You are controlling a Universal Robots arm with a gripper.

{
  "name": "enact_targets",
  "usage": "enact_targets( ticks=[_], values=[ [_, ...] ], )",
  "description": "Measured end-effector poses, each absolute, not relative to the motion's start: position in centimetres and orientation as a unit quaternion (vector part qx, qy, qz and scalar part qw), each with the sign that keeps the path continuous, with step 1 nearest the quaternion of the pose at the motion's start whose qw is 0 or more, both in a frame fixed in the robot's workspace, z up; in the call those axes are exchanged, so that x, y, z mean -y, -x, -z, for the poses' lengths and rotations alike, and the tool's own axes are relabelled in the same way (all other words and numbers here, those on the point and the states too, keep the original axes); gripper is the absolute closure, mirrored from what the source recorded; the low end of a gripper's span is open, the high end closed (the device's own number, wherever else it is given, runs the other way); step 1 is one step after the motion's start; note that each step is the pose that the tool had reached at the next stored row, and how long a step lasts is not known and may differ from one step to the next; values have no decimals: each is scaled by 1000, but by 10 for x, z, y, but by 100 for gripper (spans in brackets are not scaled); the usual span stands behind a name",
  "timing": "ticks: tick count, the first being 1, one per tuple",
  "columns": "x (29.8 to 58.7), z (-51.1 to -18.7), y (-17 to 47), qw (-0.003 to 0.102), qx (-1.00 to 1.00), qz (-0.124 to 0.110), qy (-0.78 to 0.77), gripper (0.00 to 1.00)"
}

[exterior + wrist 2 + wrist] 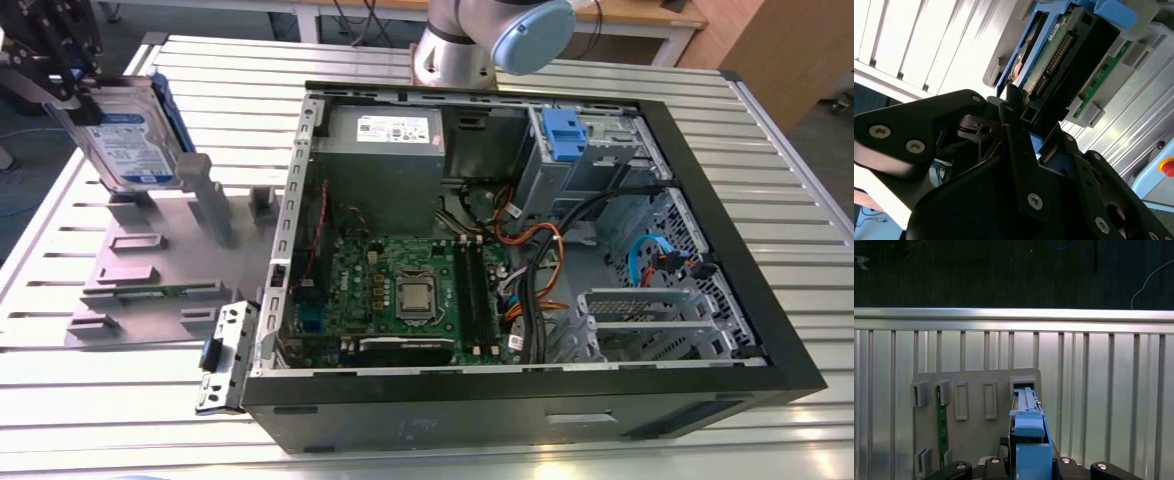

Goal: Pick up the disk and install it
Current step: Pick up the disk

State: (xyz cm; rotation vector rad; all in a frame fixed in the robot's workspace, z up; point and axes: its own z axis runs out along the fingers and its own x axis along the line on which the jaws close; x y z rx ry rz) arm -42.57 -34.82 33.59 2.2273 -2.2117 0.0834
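The hard disk (127,140) is clamped on edge by the gripper (70,92), so it hangs clear of the fixture (147,290) slots, at ten o'clock of the computer case (534,405).

The table (120,420) bears a rack (154,280) at the exterior view's left, with an open computer case (534,415) just to its right. The disk (131,140) stands upright over the rack's far end, clasped from above by the gripper (70,98). Inside the case, the power supply (380,135) lies behind the motherboard (400,290).
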Motion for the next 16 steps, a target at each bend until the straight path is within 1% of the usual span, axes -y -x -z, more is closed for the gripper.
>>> enact_targets(
  ticks=[16],
  values=[
    [348,-343,426,1,704,-27,-709,64]
  ],
)
